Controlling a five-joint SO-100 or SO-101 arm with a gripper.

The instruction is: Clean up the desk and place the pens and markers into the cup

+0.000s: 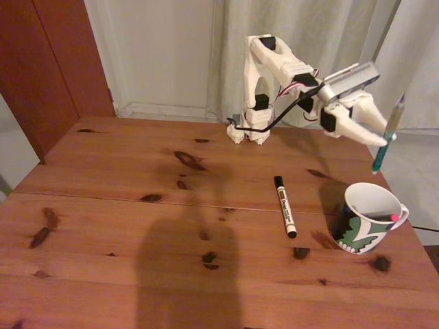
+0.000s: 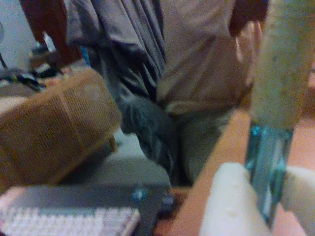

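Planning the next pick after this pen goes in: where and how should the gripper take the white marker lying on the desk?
Probably the middle of the white marker, on its barrel between the black caps, coming straight down from above. It lies flat on the desk with bare wood on both long sides, so the jaws should close across its width. The mug stands apart to its right in the fixed view, leaving room.

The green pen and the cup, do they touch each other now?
Apart. In the fixed view the green pen hangs in the claw, and its lower tip ends above the cup rim, with desk wood showing between them.
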